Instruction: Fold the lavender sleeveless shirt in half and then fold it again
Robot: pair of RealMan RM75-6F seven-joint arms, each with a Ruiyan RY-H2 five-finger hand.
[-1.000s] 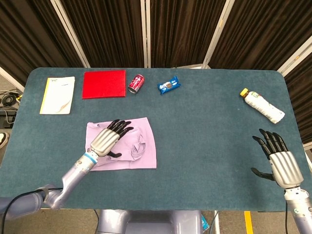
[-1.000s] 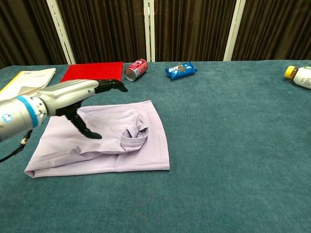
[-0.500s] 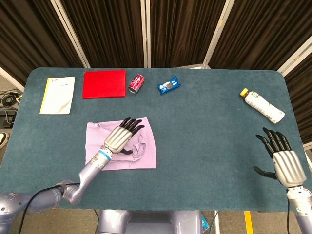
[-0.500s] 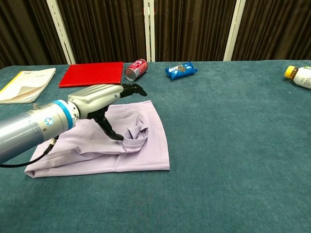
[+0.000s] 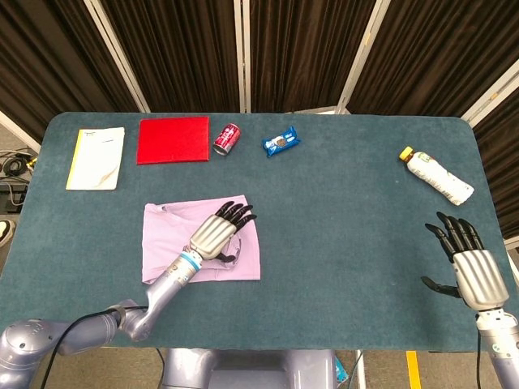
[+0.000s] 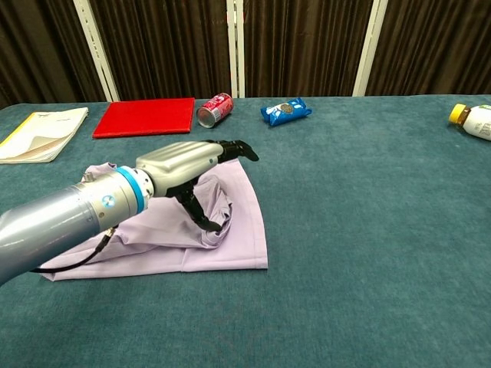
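The lavender sleeveless shirt [image 5: 162,243] lies folded into a rough rectangle on the front left of the blue-green table, and its front right corner [image 6: 245,238] lies flat. My left hand [image 5: 219,232] hovers over the shirt's right half with fingers stretched out past the right edge. In the chest view the left hand [image 6: 188,162] points its thumb down onto a bunched fold of fabric [image 6: 219,211], with nothing gripped. My right hand [image 5: 472,267] is far off at the table's front right, fingers spread, holding nothing.
Along the far side lie a yellow-edged booklet [image 5: 96,157], a red book [image 5: 173,139], a red soda can [image 5: 226,137] on its side and a blue snack packet [image 5: 280,143]. A white bottle with a yellow cap [image 5: 438,176] lies at the far right.
My left hand has slid rightward across the shirt, from its left half to its right edge, pushing the bunched fabric along. The right hand has stayed where it was.
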